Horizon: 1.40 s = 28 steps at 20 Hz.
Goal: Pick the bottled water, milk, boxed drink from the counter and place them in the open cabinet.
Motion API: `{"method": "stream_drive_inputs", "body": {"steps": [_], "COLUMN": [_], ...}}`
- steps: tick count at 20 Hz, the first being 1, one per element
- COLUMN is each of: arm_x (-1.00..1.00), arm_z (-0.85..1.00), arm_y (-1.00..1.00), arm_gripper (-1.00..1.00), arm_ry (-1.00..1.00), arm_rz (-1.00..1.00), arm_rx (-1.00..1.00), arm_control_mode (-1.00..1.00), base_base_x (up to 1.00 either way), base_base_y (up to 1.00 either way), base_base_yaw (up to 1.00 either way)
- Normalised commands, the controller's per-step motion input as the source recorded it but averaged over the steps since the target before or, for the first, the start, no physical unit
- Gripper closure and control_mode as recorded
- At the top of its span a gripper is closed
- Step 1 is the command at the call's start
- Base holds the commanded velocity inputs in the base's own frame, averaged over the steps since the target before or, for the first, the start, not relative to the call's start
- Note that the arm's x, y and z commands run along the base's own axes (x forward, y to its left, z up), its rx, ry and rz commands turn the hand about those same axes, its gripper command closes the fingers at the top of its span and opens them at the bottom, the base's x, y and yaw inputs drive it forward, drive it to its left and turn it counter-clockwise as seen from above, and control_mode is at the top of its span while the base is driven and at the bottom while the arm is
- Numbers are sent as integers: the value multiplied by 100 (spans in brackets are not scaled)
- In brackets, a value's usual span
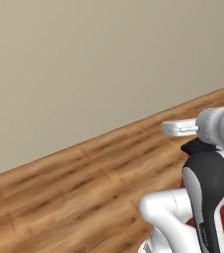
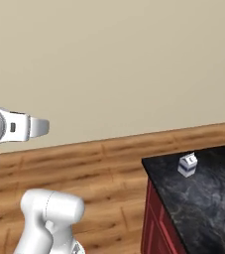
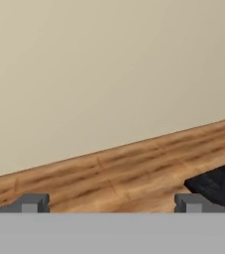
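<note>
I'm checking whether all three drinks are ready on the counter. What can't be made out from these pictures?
- The counter: cut off by the right and bottom edges of the right base view; one corner shows in the hand view.
- The milk: small; its print is unreadable.
- The gripper: just its fingertips rise at the hand view's bottom, jaws wide apart.

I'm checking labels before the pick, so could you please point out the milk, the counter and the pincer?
milk (image 2: 187, 165): right base view, on the carton's white front face.
counter (image 2: 208, 198): right base view, on bare black marbled top.
pincer (image 3: 109, 204): hand view, midway between the two open fingertips.
</note>
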Motion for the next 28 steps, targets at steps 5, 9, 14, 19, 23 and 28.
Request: {"method": "stream_drive_inputs", "body": {"steps": [5, 9, 14, 19, 23, 28], "arm_x": [0, 0, 0, 0, 0, 0], "arm_z": [0, 0, 0, 0, 0, 0], "arm_y": [0, 0, 0, 0, 0, 0], "arm_gripper": [-100, -100, -100, -100, -100, -100], "arm_ry": [0, 0, 0, 0, 0, 0], "arm_rz": [0, 0, 0, 0, 0, 0], "arm_rx": [0, 0, 0, 0, 0, 0], "arm_control_mode": [100, 100, 100, 100, 100, 100], "base_base_x": [-17, -16, -19, -21, -23, -23], "base_base_y": [0, 0, -1, -7, -12, -14], "base_base_yaw": [-37, -36, -36, -35, -35, -34]}}
